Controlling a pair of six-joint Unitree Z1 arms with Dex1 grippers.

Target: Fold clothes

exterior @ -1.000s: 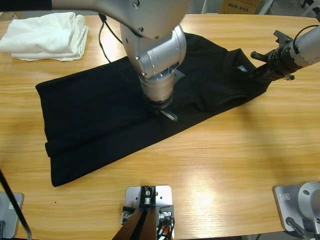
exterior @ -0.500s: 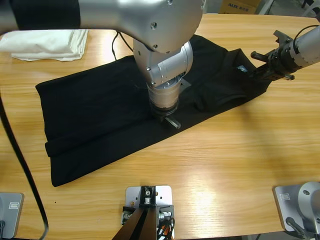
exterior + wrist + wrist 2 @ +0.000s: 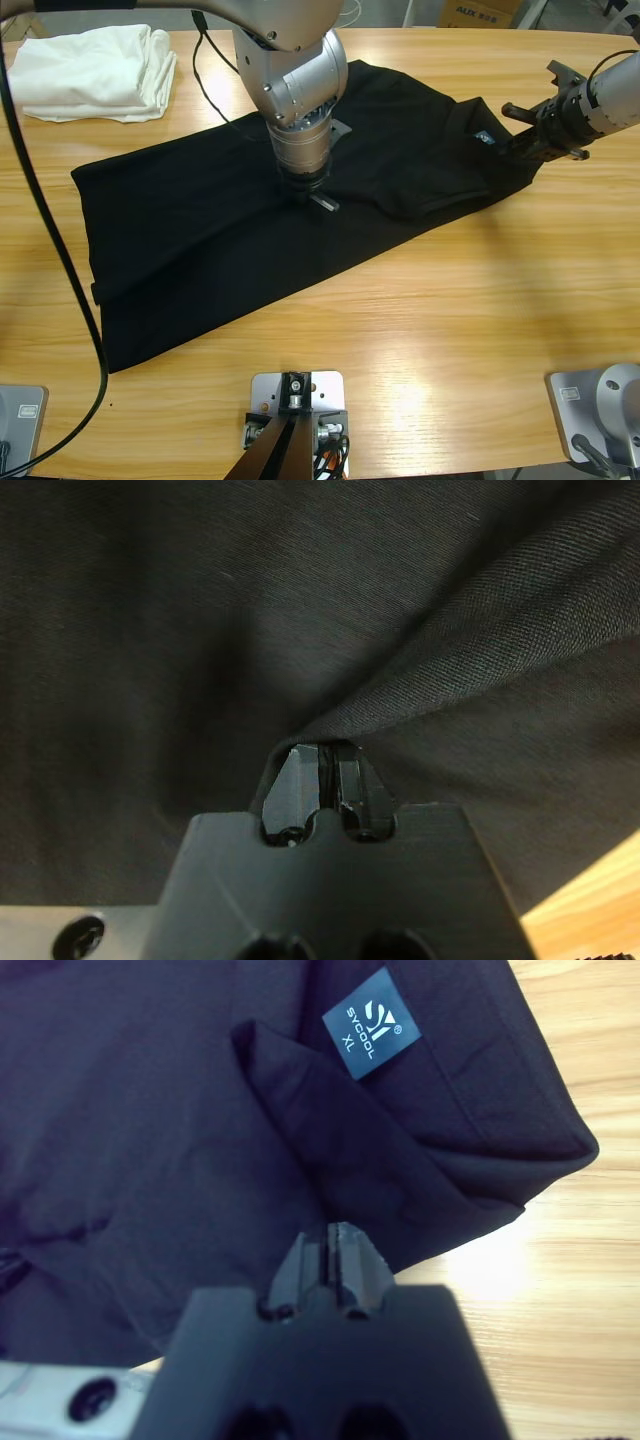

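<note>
the shirt lies spread slantwise across the table's middle, maybe one lengthwise fold in and the rest undone, with the left gripper clenched on a mid-shirt ridge and the right gripper clenched at the collar end near the right edge.

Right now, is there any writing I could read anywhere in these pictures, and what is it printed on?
"SYCOOL" and "XL", under a logo mark: on the blue neck label sewn inside the black polo shirt, clear in the right wrist view.
"AUX", followed by characters too small to read: on the yellow box beyond the table's far edge.
Left wrist view: no writing.
</note>
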